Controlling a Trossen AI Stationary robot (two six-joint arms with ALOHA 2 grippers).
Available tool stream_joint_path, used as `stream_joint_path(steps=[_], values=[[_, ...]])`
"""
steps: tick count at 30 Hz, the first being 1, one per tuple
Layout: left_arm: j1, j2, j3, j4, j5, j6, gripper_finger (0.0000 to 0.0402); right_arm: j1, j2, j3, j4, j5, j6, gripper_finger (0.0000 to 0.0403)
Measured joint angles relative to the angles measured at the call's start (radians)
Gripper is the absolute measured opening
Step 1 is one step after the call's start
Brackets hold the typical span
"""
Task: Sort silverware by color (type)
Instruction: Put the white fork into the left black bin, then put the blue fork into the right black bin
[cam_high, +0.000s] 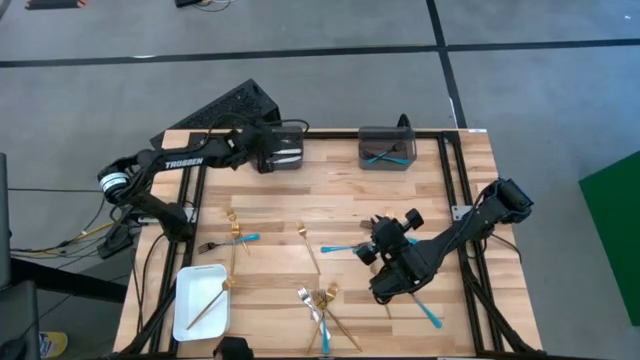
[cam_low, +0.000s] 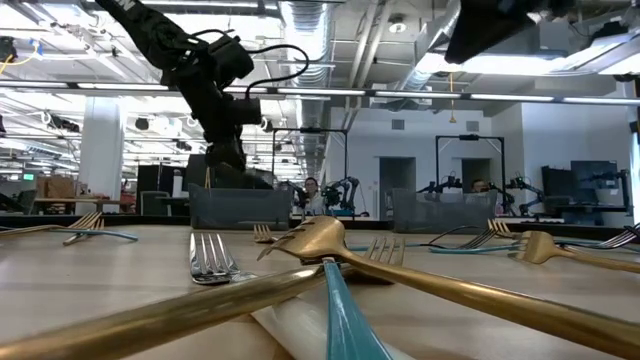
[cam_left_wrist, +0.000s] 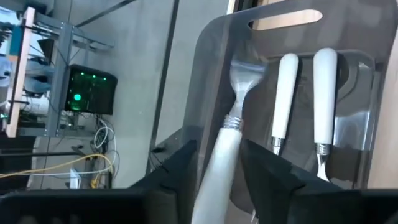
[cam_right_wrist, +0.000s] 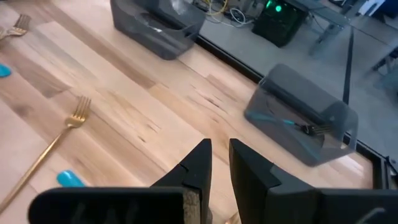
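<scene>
White-handled fork (cam_left_wrist: 224, 149) let go by the left gripper (cam_left_wrist: 214, 180) over the far-left grey bin (cam_left_wrist: 360, 112).

Two more white-handled utensils (cam_left_wrist: 301, 99) already lie in that bin. Gold and turquoise forks (cam_high: 322, 305) are scattered on the wooden table (cam_high: 280, 200), one gold fork (cam_high: 208, 303) on the white tray (cam_high: 185, 310). The right gripper (cam_right_wrist: 214, 168) hovers mid-table, fingers nearly together, holding nothing.
</scene>
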Motion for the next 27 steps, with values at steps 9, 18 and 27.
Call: stream_joint_path(steps=[9, 18, 27], values=[[-0.009, 0.006, 0.000, -0.008, -0.070, -0.144, 0.0195, 0.025, 0.000, 0.000, -0.051, -0.104, 0.020, 0.0082], [-0.083, 0.005, 0.000, -0.053, 0.043, -0.369, 0.0196, 0.022, 0.000, -0.040, -0.050, -0.432, 0.062, 0.0082], [-0.196, 0.004, 0.000, -0.054, 0.132, -0.421, 0.0196, 0.092, -0.206, -0.336, 0.119, -0.626, 0.381, 0.0082]])
